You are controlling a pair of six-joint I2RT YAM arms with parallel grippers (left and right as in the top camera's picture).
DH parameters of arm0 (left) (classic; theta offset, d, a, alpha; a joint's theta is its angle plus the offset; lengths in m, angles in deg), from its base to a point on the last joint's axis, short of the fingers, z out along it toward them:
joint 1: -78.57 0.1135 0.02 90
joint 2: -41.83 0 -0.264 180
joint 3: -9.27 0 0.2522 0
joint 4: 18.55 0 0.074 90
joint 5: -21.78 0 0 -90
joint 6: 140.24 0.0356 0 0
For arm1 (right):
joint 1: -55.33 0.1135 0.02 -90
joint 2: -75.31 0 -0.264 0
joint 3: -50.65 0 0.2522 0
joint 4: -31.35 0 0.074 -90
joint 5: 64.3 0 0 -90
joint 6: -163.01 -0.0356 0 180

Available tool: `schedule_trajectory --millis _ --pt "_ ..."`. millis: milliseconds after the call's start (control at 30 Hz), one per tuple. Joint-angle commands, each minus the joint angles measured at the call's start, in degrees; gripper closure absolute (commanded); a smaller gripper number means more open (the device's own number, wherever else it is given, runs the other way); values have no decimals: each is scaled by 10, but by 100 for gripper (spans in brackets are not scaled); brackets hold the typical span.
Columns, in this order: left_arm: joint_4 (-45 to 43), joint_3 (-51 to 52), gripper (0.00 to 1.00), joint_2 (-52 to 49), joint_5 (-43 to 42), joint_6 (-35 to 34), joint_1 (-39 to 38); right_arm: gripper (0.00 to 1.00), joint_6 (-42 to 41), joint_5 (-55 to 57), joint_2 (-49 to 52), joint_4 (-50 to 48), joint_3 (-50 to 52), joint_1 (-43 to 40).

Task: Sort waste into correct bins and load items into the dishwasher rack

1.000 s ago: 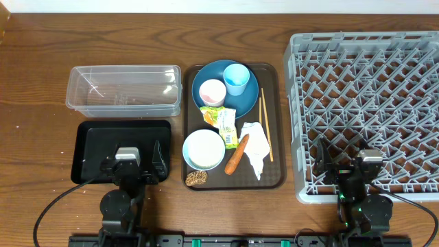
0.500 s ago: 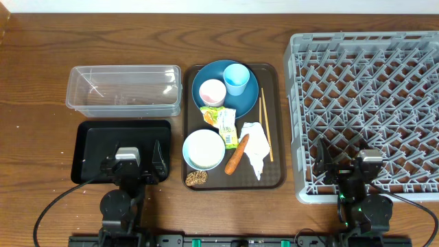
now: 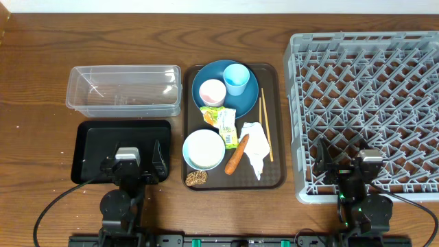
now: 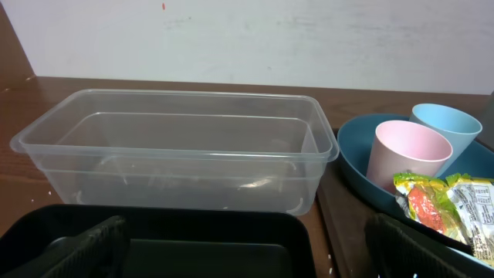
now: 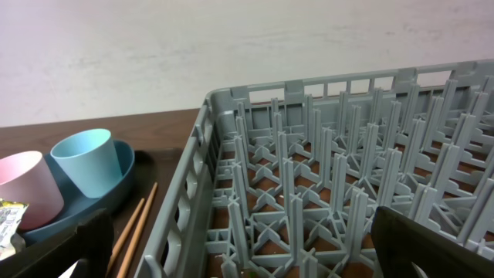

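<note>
— What's it all lying on?
— A dark brown serving tray (image 3: 274, 175) holds the waste and dishes. It sits on a wood-grain table (image 3: 41, 82), with a plain white wall behind.

— And the arms?
— Both stand spread wide, holding nothing. The left gripper (image 3: 130, 158) hovers over the black tray (image 3: 89, 137), with the clear tub (image 3: 123, 89) just ahead of it. To its right, the bowl (image 3: 204, 149), biscuit piece (image 3: 196, 178), carrot (image 3: 236, 154) and napkin (image 3: 255, 147) lie nearest. The wrapper (image 3: 221, 116), blue plate (image 3: 206, 72), pink cup (image 3: 212, 91) and light-blue cup (image 3: 236, 78) lie farther ahead.

— The other one?
— The right gripper (image 3: 367, 165) is over the grey rack (image 3: 363, 68), at its near edge. The chopsticks (image 3: 264, 123) lie to its left, with the rack's wall between.
</note>
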Motion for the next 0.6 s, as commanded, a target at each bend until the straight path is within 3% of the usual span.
schedule_trajectory --millis 0,567 --pt "18 10 2 2 14 8 0 1 4 0 -3 2 1 -2" --pt "18 10 2 2 14 8 0 1 4 0 -3 2 1 -2"
